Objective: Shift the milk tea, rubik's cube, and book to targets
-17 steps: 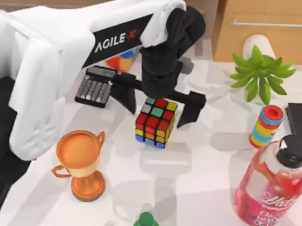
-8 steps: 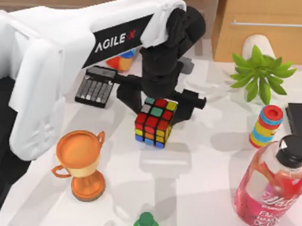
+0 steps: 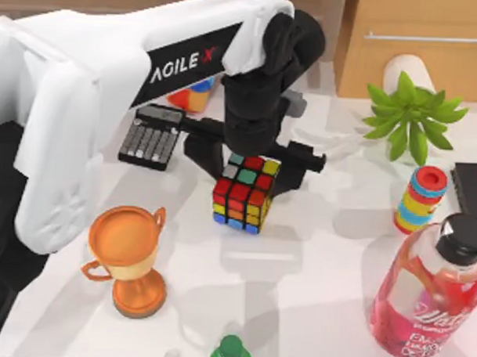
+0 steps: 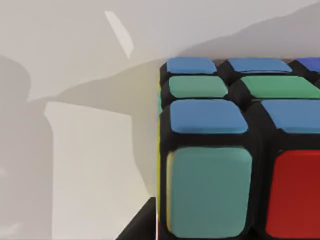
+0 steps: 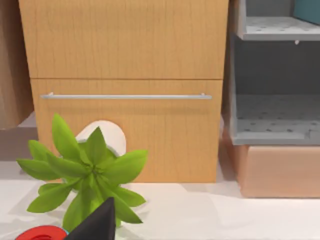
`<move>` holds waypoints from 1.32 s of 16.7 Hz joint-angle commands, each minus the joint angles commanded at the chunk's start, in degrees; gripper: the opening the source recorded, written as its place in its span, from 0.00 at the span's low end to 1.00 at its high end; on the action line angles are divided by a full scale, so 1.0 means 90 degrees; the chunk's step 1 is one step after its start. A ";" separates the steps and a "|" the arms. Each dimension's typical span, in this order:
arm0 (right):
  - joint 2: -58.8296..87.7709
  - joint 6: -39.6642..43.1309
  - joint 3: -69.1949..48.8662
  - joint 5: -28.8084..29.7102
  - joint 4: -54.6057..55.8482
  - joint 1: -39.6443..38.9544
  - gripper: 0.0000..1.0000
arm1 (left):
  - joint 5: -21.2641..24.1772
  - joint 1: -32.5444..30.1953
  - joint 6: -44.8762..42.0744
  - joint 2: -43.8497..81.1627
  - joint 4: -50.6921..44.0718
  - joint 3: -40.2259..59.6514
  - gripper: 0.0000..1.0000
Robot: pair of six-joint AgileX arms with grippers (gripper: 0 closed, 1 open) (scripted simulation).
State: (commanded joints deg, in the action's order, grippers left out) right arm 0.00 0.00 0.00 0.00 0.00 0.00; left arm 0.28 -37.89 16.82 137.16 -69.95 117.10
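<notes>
Left gripper (image 3: 251, 159) clamps the rubik's cube (image 3: 244, 192) high on its far edge; risk: cube tilts or slips when lifted. Right gripper's state: cannot tell.

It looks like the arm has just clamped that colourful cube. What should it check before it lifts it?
1. Left tool closed on the rubik's cube: ok, one finger against each side in the top view.
2. Cube sitting square between the fingers: cannot tell, the contact faces are hidden.
3. Cube level on the table: ok, it is not tilted.
4. Room to lift: ok, the calculator and trophy stand apart from the cube.
5. A target pad to head for: cannot tell, a black slab is cut off at the table's right edge.
6. Right tool out of the way: ok, it faces the plant.
</notes>
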 joint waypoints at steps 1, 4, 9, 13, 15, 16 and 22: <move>0.0000 0.0000 0.0000 0.0000 0.0000 0.0000 1.00 | 0.0000 0.0000 0.0000 0.0000 0.0000 0.0000 0.00; 0.0000 0.0000 0.0000 0.0000 0.0000 0.0000 1.00 | 0.0000 0.0000 0.0000 0.0000 0.0000 0.0000 0.00; 0.0000 0.0000 0.0000 0.0000 0.0000 0.0000 1.00 | 0.0000 0.0004 -0.0004 -0.0014 -0.0356 0.0337 0.00; 0.0000 0.0000 0.0000 0.0000 0.0000 0.0000 1.00 | 0.0000 0.0005 -0.0004 -0.0055 -0.0717 0.0664 0.00; 0.0000 0.0000 0.0000 0.0000 0.0000 0.0000 1.00 | 0.0000 0.0005 -0.0004 -0.0055 -0.0717 0.0664 0.00; 0.0000 0.0000 0.0000 0.0000 0.0000 0.0000 1.00 | -0.0002 0.0008 -0.0014 -0.0032 -0.0704 0.0651 0.00; 0.0000 0.0000 0.0000 0.0000 0.0000 0.0000 1.00 | -0.0001 0.0361 -0.0267 -0.0932 0.0035 0.0423 0.00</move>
State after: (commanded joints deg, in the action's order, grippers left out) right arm 0.00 0.00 0.00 0.00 0.00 0.00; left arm 0.27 -34.64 14.41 128.77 -69.64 120.90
